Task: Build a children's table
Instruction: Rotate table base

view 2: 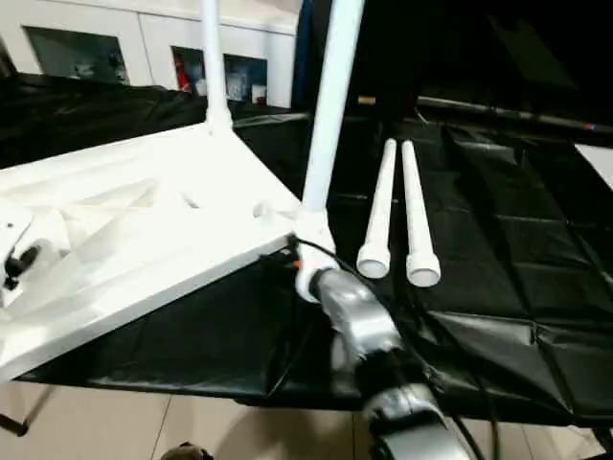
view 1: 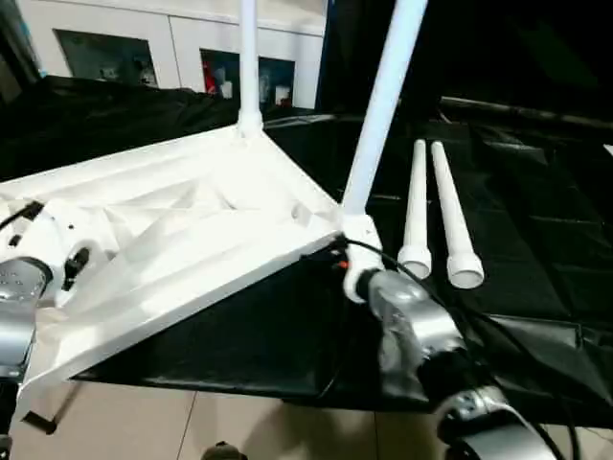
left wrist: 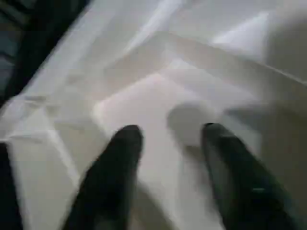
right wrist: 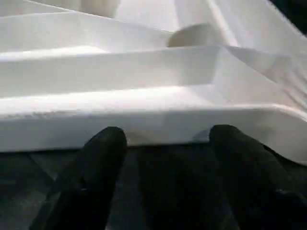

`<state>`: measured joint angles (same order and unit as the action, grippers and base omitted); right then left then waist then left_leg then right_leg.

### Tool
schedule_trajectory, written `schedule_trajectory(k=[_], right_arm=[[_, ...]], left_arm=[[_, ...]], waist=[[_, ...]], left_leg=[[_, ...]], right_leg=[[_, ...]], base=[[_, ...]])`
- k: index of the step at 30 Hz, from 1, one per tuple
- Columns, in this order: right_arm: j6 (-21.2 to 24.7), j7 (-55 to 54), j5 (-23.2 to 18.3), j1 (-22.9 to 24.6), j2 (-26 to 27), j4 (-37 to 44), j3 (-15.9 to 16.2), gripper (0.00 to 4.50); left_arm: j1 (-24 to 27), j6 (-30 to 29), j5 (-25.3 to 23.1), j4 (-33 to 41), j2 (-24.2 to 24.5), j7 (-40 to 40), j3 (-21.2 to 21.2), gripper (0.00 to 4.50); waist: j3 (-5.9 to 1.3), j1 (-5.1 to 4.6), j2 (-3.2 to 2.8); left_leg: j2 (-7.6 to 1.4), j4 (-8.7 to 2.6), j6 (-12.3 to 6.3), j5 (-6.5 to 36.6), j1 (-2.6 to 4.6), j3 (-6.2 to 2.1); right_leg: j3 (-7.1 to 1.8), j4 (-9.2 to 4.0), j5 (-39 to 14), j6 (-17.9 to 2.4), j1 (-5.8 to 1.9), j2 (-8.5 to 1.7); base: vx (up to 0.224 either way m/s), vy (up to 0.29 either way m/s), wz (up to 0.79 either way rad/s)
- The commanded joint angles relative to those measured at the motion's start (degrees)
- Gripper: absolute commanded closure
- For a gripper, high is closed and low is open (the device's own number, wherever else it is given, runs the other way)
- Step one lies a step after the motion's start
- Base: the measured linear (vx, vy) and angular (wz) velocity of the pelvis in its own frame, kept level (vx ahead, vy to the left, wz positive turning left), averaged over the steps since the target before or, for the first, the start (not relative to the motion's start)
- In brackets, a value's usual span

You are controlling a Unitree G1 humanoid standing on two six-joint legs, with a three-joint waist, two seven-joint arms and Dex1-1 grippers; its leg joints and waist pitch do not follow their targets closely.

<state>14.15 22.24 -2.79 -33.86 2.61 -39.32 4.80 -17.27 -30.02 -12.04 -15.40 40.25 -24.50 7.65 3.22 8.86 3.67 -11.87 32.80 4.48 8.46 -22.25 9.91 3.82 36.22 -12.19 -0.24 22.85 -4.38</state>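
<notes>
Right end effector (right wrist: 165,143) stands released, its 2 black fingers spread and empty just beside the near rim of the tabletop (view 1: 192,240), close to the corner that carries 1 upright leg (view 1: 378,115). Left end effector (left wrist: 168,143) is likewise spread and grasping nothing, hovering over the ribbed underside. The step in hand looks like gripping the tabletop, so the right arm should close its fingers on the rim without nudging the seated leg. The tabletop lies upside down and tilted on the black-covered table (view 1: 536,259), white, ribbed, with 2 legs standing in corner sockets, the second (view 1: 248,67) at the far corner. 2 loose legs (view 1: 436,211) lie side by side, slightly apart, just right of it.
</notes>
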Motion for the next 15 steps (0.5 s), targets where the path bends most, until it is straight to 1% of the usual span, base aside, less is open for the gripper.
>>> schedule_trajectory(k=[1,2,3,4,5,6,7,8,9,10,11,12,13,14,15], right_arm=[[-0.93,-0.5,-0.73,-1.36,-0.29,-2.05,-1.42,1.65],[-1.26,-0.81,-0.66,-2.42,-0.12,-3.97,-1.63,1.7],[-1.49,-1.02,-0.6,-3.12,-0.04,-5.3,-1.75,1.83],[-2.06,-1.47,-0.57,-4.35,0.15,-7.63,-2.0,1.95],[-2.33,-1.56,-0.61,-4.68,0.2,-8.26,-2.1,2.06],[-2.61,-1.6,-0.99,-5.28,0.48,-9.27,-2.52,2.11],[-2.61,-1.6,-0.99,-5.28,0.48,-9.27,-2.52,2.16],[-3.39,-1.4,-1.41,-6.53,0.88,-11.57,-3.09,2.38],[-4.11,-1.4,-1.36,-7.24,0.98,-12.96,-3.21,2.5],[-4.61,-1.41,-1.26,-7.67,0.99,-13.82,-3.23,2.5],[-5.25,-1.24,-1.43,-8.32,1.11,-14.96,-3.47,2.56],[-6.14,-1.01,-1.55,-9.12,1.23,-16.45,-3.76,2.62],[-7.27,-0.49,-1.68,-10.31,1.4,-18.59,-4.12,2.83],[-7.65,-0.3,-1.62,-10.78,1.46,-19.37,-4.16,2.94],[-7.85,-0.18,-1.58,-11.05,1.49,-19.81,-4.19,3.01]], left_arm=[[-0.55,1.64,0.24,-1.96,0.17,-1.62,-1.62,2.35],[-0.93,1.81,0.46,-3.25,0.14,-3.1,-2.32,2.58],[-1.15,1.74,0.55,-3.98,0.13,-4.09,-2.79,2.73],[-1.72,2.9,0.45,-6.48,0.54,-5.77,-4.02,2.65],[-1.86,3.56,0.27,-7.42,0.87,-6.26,-4.62,2.66],[-1.84,2.75,0.85,-7.39,0.87,-7.77,-5.07,2.84],[-1.84,2.75,0.85,-7.39,0.87,-7.77,-5.07,3.08],[-1.61,1.73,1.45,-6.6,1.2,-10.81,-6.53,3.19],[-1.36,0.91,2.54,-5.76,1.11,-12.74,-6.92,3.21],[-1.22,0.51,3.24,-5.29,1.05,-13.87,-7.12,3.21],[-0.76,0.12,4.11,-4.2,1.21,-16.15,-7.85,3.35],[-0.22,0.43,5.16,-3.07,1.29,-18.76,-8.56,3.55],[0.38,1.49,6.44,-1.64,1.42,-22.4,-9.63,3.66],[0.53,1.61,6.6,-1.21,1.51,-23.52,-10.22,3.63],[0.6,1.58,6.61,-0.98,1.59,-24.11,-10.62,3.72]], waist=[[-3.75,-0.01,-1.73],[-3.73,0.07,-1.44],[-3.72,0.08,-1.48],[-3.62,0.01,-1.2],[-3.56,-0.03,-1.25],[-3.55,0.04,-1.26],[-3.54,0.03,-1.02],[-3.66,0.07,-0.98],[-3.66,0.04,-1.07],[-3.71,0.03,-1.22],[-3.73,-0.03,-1.23],[-3.78,0.01,-1.25],[-3.87,0.11,-1.2],[-3.81,0.1,-1.21],[-3.82,0.17,-1.2]], left_leg=[[-1.44,-4.66,4.26,16.74,1.99,-0.73],[-1.38,-4.68,4.17,16.21,1.97,-0.74],[-1.39,-4.71,4.23,16.52,2.04,-0.69],[-1.35,-4.77,4.35,17.13,1.96,-0.69],[-1.35,-4.84,4.43,17.91,1.94,-0.75],[-1.37,-4.87,4.46,18.27,1.98,-0.81],[-1.42,-4.86,4.43,18.56,2.07,-0.74],[-1.52,-4.81,4.31,18.2,2.15,-0.76],[-1.52,-4.82,4.26,17.93,2.12,-0.8],[-1.53,-4.79,4.42,17.46,2.12,-0.73],[-1.53,-4.77,4.54,17.41,2.14,-0.72],[-1.49,-4.72,4.46,16.82,2.06,-0.7],[-1.53,-4.64,4.25,16.59,2.1,-0.69],[-1.47,-4.6,4.11,16.06,2.07,-0.54],[-1.49,-4.55,4.02,15.73,2.14,-0.49]], right_leg=[[-2.69,-3.7,-3.73,-9.39,-1.72,-3.76],[-2.67,-3.64,-3.69,-9.51,-1.77,-3.89],[-2.69,-3.73,-4.07,-9.55,-1.73,-3.88],[-2.69,-3.83,-5.16,-9.48,-1.76,-3.93],[-2.8,-3.89,-6.65,-9.31,-1.75,-4.06],[-2.81,-3.97,-7.29,-9.13,-1.73,-4.13],[-2.84,-4.04,-7.81,-9.03,-1.66,-4.18],[-2.89,-3.9,-7.6,-9.35,-1.66,-4.37],[-2.86,-3.83,-7.4,-9.5,-1.65,-4.29],[-2.81,-3.68,-6.34,-9.85,-1.64,-4.21],[-2.79,-3.6,-5.88,-10.13,-1.61,-4.19],[-2.76,-3.48,-4.75,-10.4,-1.76,-4.12],[-2.77,-3.47,-4.42,-10.89,-1.77,-4.41],[-2.75,-3.4,-3.64,-11.17,-1.76,-4.14],[-2.76,-3.35,-2.94,-11.21,-1.74,-4.06]], base=[[0.0,0.0,0.0],[0.0,0.0,0.0],[0.0,0.0,0.0],[0.0,0.0,0.0],[0.0,0.0,0.0],[0.0,0.0,0.0],[0.0,0.0,0.0],[0.0,0.0,0.0],[0.0,0.0,0.0],[0.0,0.0,0.0],[0.0,0.0,0.0],[0.0,0.0,0.0],[0.0,0.0,0.0],[0.0,0.0,0.0],[0.0,0.0,0.0]])
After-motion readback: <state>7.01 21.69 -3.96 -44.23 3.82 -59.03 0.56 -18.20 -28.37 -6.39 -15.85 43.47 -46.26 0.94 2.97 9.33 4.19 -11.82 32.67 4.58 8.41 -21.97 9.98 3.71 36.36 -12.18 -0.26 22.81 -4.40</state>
